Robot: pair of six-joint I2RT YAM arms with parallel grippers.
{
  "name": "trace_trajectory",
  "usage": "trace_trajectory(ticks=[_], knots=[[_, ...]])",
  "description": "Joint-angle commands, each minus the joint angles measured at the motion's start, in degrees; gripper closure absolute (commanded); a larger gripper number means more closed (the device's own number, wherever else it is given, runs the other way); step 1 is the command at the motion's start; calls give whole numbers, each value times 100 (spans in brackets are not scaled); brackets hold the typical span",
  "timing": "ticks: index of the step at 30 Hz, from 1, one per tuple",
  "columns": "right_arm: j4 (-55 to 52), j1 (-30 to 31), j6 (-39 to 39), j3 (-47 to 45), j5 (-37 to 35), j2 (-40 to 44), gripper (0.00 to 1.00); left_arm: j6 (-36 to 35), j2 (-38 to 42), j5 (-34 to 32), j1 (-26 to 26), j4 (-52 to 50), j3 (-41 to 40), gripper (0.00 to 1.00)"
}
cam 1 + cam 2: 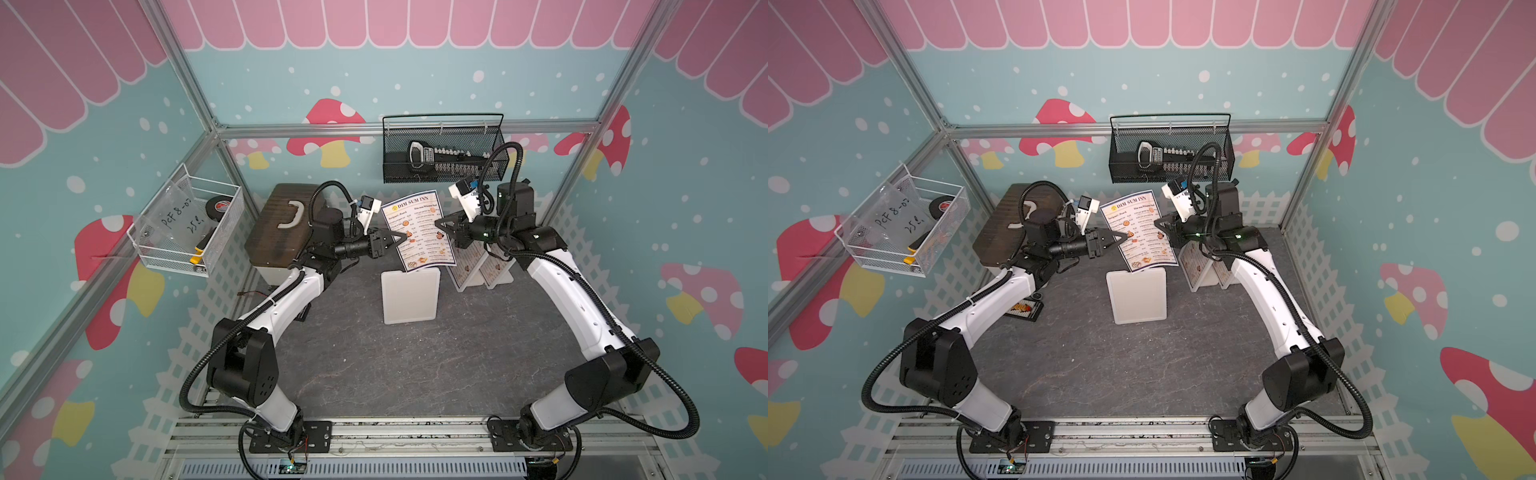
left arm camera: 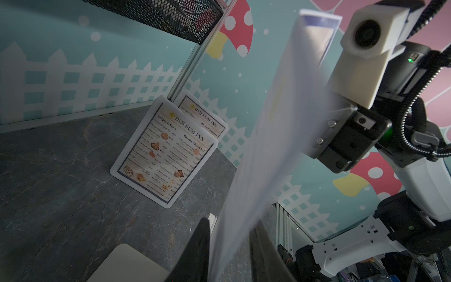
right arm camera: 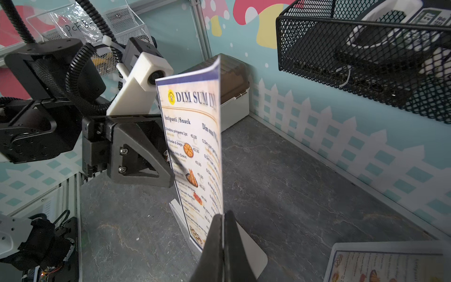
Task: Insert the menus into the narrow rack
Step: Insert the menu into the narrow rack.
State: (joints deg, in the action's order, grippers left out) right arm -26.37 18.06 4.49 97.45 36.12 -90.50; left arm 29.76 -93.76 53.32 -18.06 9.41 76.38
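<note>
One menu [image 1: 417, 232] [image 1: 1140, 230] stands upright in both top views, its lower edge at the top of the white narrow rack [image 1: 409, 297] [image 1: 1138, 297]. My right gripper [image 1: 436, 223] [image 3: 223, 213] is shut on the menu's right edge. My left gripper [image 1: 405, 237] [image 2: 230, 222] is open, its fingers astride the left edge with a gap beside the sheet [image 2: 280, 146]. Two more menus [image 2: 166, 156] [image 2: 205, 119] sit in white racks [image 1: 469, 274] to the right, behind my right arm.
A brown-lidded box [image 1: 282, 224] stands at the back left. A black mesh basket [image 1: 440, 149] hangs on the rear wall above the menu. A white wire basket [image 1: 187, 224] is fixed to the left wall. A small dark tray [image 1: 1027, 309] lies under my left arm.
</note>
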Motion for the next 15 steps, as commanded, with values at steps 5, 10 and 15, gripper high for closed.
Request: trace_trajectory(ticks=[5, 10, 15], knots=[[-4, -66, -221, 401, 222, -243, 100, 121, -139, 82, 32, 325, 283, 72], [-10, -84, -274, 424, 229, -301, 100, 135, -107, -44, 40, 391, 174, 73], [-8, -108, -277, 435, 224, -347, 100, 185, -115, -128, 75, 488, 132, 73]])
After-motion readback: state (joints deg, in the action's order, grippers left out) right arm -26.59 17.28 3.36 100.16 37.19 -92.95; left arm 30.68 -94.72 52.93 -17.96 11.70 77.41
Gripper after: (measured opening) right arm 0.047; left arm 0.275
